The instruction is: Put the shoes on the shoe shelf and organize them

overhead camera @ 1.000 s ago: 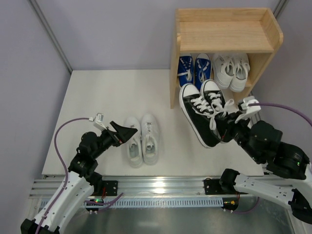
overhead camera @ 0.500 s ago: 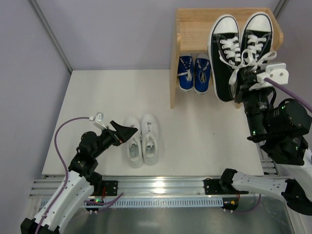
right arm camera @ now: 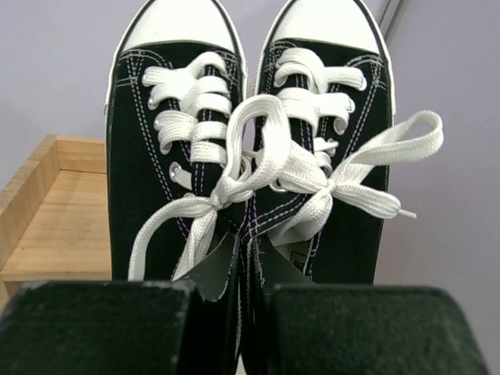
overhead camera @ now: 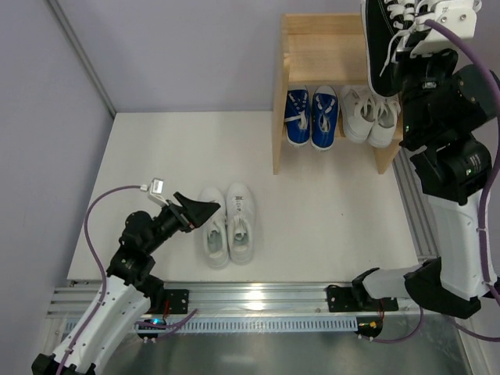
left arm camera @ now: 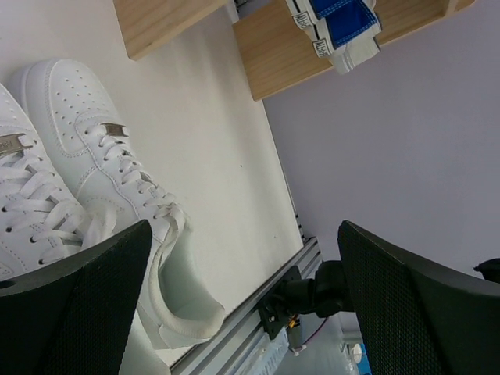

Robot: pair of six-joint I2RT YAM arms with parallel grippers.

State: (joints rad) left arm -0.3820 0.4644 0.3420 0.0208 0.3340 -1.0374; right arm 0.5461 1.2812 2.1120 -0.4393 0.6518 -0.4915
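My right gripper [overhead camera: 414, 55] is shut on the black canvas pair [right arm camera: 250, 156], pinching their inner sides together, and holds them high over the right of the wooden shelf [overhead camera: 328, 58], toes up; only part of one shoe [overhead camera: 381, 39] shows at the top edge of the top view. The shelf's upper tier [right arm camera: 55, 219] is bare. Blue sneakers [overhead camera: 312, 116] and small white lace-ups [overhead camera: 367, 113] sit on the lower tier. The plain white low-tops [overhead camera: 228, 225] stand on the table. My left gripper [overhead camera: 205, 209] is open, its fingertips over the left one [left arm camera: 47, 219].
The table's near edge has an aluminium rail [overhead camera: 258, 301]. The right arm's base [left arm camera: 328, 285] shows in the left wrist view. A grey wall stands behind the shelf.
My right arm has lifted the black pair from in front of the shelf up over the top tier. The left arm has barely moved.
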